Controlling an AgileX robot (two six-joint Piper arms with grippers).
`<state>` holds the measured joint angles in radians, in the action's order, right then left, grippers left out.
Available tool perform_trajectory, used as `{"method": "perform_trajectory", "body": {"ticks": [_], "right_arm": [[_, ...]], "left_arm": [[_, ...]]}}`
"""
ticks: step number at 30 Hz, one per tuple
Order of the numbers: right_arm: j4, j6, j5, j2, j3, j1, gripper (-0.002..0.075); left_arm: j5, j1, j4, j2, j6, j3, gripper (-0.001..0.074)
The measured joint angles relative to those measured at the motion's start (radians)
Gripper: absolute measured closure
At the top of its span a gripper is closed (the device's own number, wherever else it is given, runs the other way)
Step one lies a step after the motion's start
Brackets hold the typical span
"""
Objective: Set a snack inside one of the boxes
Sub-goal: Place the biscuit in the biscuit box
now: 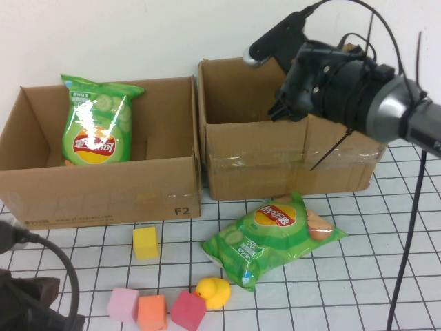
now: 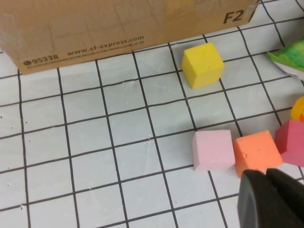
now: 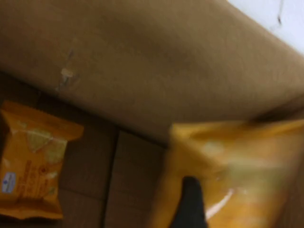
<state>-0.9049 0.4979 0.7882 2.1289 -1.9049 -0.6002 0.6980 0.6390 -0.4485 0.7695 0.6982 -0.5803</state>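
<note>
Right gripper: the right gripper hangs over the right box, reaching down into its open top. From the room view its fingertips are hidden behind the arm's own body.
Its jaws: they stand almost fully open; whether they are still moving I cannot tell. The wrist view shows 1 dark finger lying against a blurred orange snack packet, but whether the packet is gripped or already let go is not clear.
Snack in hand: that orange packet sits right at the fingertip, inside the box walls, so it is at or very near its drop point.
Already in the right box: a second orange packet lies flat on the cardboard floor, apart from the blurred one.
Left box: the left box holds a green chips bag standing upright against its back wall.
Still on the table: another green chips bag lies in front of the right box, untouched, with a yellow duck just beside its lower corner.
Left gripper: the left gripper is closed on nothing and parked well above the table at the near left, to the left of the pink block and orange block.
Progress: my guess is the delivery is nearly finished; what remains is a clean release and lifting the arm clear of the box.
</note>
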Motion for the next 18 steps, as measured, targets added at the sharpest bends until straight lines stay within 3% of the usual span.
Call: {"method": "perform_trajectory", "body": {"ticks": [8, 18], "right_arm": [[0.056, 0.003, 0.018, -0.015, -0.002, 0.014, 0.0151], [0.120, -0.177, 0.072, -0.206, 0.000, 0.016, 0.0219]], "left_arm": [[0.002, 0.000, 0.020, 0.000, 0.012, 0.000, 0.0736], [-0.058, 0.000, 0.029, 0.000, 0.012, 0.000, 0.0736]]}}
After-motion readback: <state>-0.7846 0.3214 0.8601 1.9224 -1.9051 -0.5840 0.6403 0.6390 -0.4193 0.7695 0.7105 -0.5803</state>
